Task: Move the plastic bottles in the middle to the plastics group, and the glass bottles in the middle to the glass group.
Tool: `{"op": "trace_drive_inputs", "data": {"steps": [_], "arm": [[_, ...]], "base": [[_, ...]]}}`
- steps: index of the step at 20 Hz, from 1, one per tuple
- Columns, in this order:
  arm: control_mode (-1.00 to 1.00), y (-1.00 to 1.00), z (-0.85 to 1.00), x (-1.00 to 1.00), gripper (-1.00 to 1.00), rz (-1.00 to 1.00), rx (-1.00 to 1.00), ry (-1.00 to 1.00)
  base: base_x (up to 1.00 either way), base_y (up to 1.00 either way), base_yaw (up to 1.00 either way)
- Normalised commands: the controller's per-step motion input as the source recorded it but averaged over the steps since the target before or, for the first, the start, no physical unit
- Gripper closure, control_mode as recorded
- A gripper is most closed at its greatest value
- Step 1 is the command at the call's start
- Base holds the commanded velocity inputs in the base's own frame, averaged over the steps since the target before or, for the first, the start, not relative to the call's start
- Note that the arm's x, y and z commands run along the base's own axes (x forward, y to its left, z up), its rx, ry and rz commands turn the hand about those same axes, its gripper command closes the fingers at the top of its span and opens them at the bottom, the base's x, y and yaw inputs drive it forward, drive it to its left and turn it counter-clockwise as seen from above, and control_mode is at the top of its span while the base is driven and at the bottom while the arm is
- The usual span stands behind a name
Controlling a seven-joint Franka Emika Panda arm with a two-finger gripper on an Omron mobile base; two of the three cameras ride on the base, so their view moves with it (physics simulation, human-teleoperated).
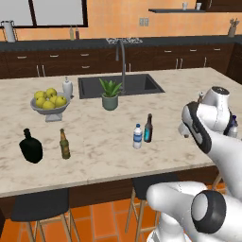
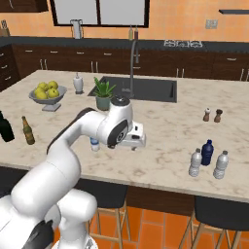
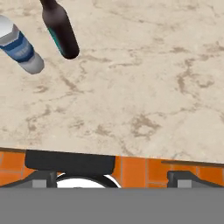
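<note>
- Marble island countertop is carrying every bottle.
- Gripper is hovering released, jaws wide, grasping nothing.
- Blue-label plastic bottle and cyan-label glass bottle are standing upright, long axes vertical, beyond the fingertips toward the hand view's upper left; both are getting cut off there.

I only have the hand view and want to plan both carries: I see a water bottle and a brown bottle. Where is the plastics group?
Observer: At the right end of the counter: a dark blue bottle with two clear bottles beside it.
Operator: And the glass group?
Observer: At the left end: a black flask and an amber bottle, upright, side by side, not touching.
Operator: What is behind my two bottles?
Observer: A potted plant, farther back by the sink. The water bottle and brown bottle stand in the middle.
</note>
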Motion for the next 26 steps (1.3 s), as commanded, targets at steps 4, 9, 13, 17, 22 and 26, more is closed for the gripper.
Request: {"op": "trace_drive_inputs", "data": {"steps": [4, 9, 13, 17, 22, 26], "arm": [[-1.00, 0.99, 0.07, 0.03, -1.00, -0.07, 0.00, 0.00], [-1.00, 0.95, 0.01, 0.19, -1.00, -0.07, 0.02, 0.00], [-1.00, 0.83, 0.01, 0.41, -1.00, -0.04, 0.00, 0.00], [-1.00, 0.60, 0.06, 0.53, -1.00, -0.01, 0.00, 0.00], [-1.00, 0.32, 0.03, 0.48, -1.00, -0.05, 0.00, 0.00], [-1.00, 0.07, 0.00, 0.46, -1.00, -0.07, 0.00, 0.00]], "base": [[0.00, 0.00, 0.00], [0.00, 0.00, 0.00], [0.00, 0.00, 0.00], [0.00, 0.00, 0.00], [0.00, 0.00, 0.00], [0.00, 0.00, 0.00]]}}
